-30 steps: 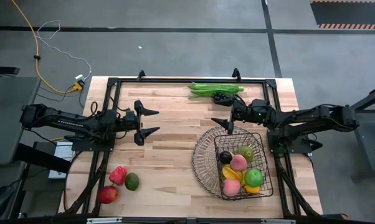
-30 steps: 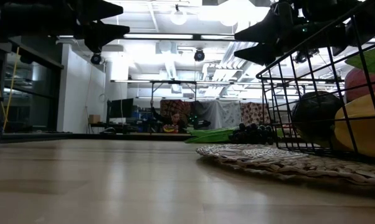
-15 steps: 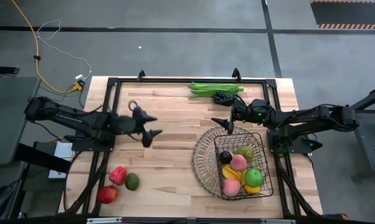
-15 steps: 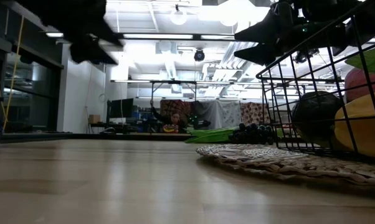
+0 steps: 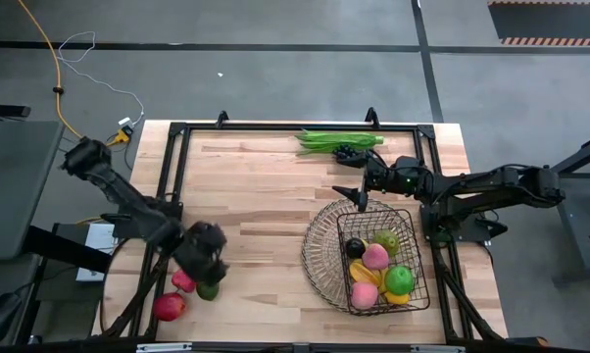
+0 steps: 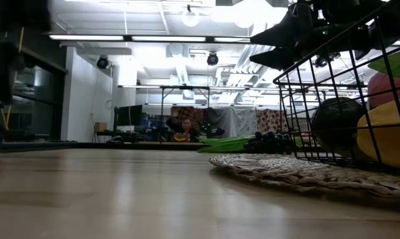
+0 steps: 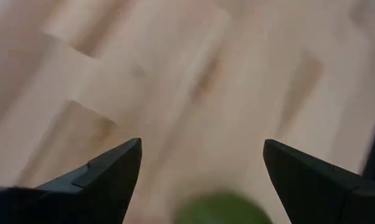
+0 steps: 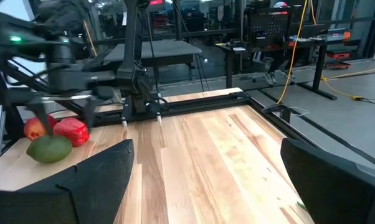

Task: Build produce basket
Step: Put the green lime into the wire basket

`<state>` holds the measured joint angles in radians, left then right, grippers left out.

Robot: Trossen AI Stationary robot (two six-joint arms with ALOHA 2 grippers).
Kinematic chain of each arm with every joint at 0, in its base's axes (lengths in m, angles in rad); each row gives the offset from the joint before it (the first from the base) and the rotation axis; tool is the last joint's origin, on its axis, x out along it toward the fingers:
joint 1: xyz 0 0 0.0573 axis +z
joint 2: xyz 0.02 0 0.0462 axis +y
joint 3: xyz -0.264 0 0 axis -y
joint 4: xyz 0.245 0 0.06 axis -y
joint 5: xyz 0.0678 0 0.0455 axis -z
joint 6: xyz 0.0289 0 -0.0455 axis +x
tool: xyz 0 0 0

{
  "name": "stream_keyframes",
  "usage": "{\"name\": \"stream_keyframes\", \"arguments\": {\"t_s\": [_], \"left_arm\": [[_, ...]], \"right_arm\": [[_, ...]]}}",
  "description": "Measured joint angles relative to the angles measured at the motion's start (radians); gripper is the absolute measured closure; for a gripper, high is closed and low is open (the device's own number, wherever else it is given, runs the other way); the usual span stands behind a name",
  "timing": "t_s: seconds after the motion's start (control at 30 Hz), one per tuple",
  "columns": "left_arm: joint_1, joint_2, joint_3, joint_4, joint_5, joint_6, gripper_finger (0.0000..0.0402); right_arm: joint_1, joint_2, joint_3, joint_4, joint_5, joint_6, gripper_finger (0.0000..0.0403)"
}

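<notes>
Hovering over the tabletop's near left corner, the left gripper [image 5: 209, 263] has its jaws apart above the avocado [image 5: 208, 289], with the red pepper [image 5: 183, 281] and red apple [image 5: 169, 307] just beside. Toward the near right corner sits the basket [image 5: 319, 250], holding peaches [image 5: 374, 257], apples [image 5: 399, 279] and bananas [image 5: 366, 275]. Beyond its rim, the right gripper [image 5: 351, 179] waits, jaws apart. Leafy green stalks and dark grapes [image 5: 351, 153] lie by the far edge.
</notes>
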<state>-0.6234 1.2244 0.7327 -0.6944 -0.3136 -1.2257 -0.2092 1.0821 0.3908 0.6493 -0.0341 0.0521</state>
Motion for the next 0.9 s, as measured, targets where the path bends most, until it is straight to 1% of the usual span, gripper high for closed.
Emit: {"name": "stream_keyframes", "arguments": {"t_s": [0.17, 0.33, 0.57, 0.8, 0.9], "left_arm": [[-0.141, 0.082, 0.057, 0.003, 0.013, 0.106, 0.0076], [-0.203, 0.142, 0.079, -0.007, 0.025, 0.112, 0.0076], [-0.217, 0.198, 0.079, -0.023, 0.096, 0.154, 0.0076], [-0.215, 0.228, 0.081, -0.004, 0.099, 0.226, 0.0076], [-0.213, 0.249, 0.077, -0.021, 0.129, 0.233, 0.0076]], "right_arm": [[0.0, 0.0, 0.0, -0.005, 0.0, 0.0, 0.0008], [0.0, 0.0, 0.0, -0.011, 0.0, 0.0, 0.0008], [0.0, 0.0, 0.0, -0.026, 0.051, 0.0, 0.0008], [0.0, 0.0, 0.0, -0.034, 0.051, 0.0, 0.0008], [0.0, 0.0, 0.0, -0.034, 0.051, 0.0, 0.0008]]}}
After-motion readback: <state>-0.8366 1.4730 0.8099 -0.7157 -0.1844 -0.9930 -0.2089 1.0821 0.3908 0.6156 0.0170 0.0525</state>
